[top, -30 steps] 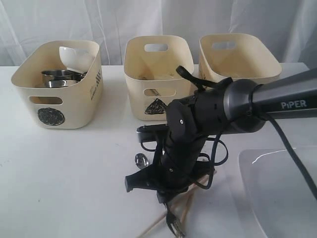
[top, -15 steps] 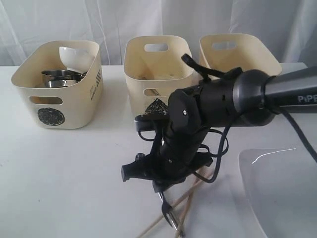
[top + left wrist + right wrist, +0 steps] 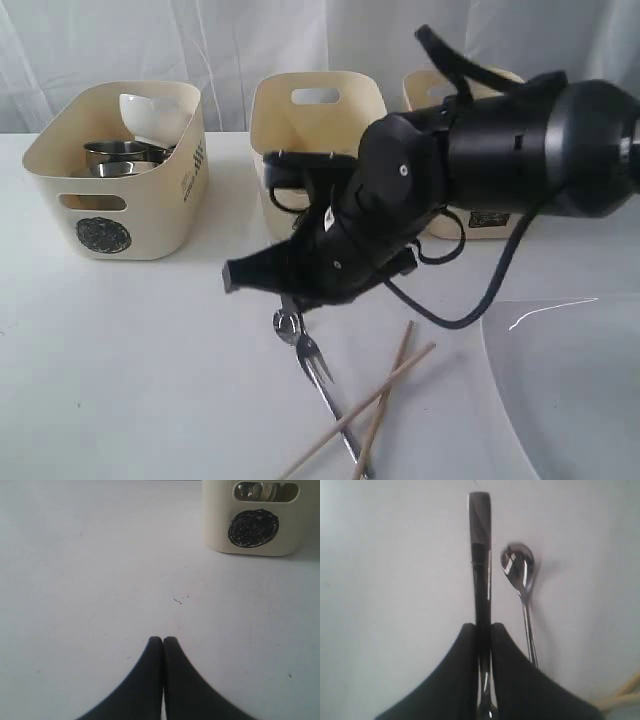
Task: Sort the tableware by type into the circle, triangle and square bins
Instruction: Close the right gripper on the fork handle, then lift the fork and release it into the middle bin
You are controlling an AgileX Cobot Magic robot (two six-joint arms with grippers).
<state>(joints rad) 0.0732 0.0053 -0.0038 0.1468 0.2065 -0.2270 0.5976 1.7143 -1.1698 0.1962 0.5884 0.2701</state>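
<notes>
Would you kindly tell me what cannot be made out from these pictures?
- Held utensil, right wrist view: the right gripper hides its other end, so its type is unclear.
- Right bin, exterior view: the arm covers its contents and part of its mark.
- Plate, exterior view: cut off by the frame's edges.
- Spoon handle, right wrist view: runs under the gripper.

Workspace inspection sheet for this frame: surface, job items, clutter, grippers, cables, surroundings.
Surface: white table, a few small dark specks.
Job's things: circle bin holds steel mugs and a white bowl; middle bin and right bin partly hidden by the right arm; spoon and chopsticks lie on the table; white square plate at the near right.
Clutter: nothing seen.
Grippers: left gripper shut, empty, over bare table; right gripper shut on a steel handle, apparently the fork, beside the spoon.
Cables: black cable loops down from the right arm.
Surroundings: white curtain behind the bins.
</notes>
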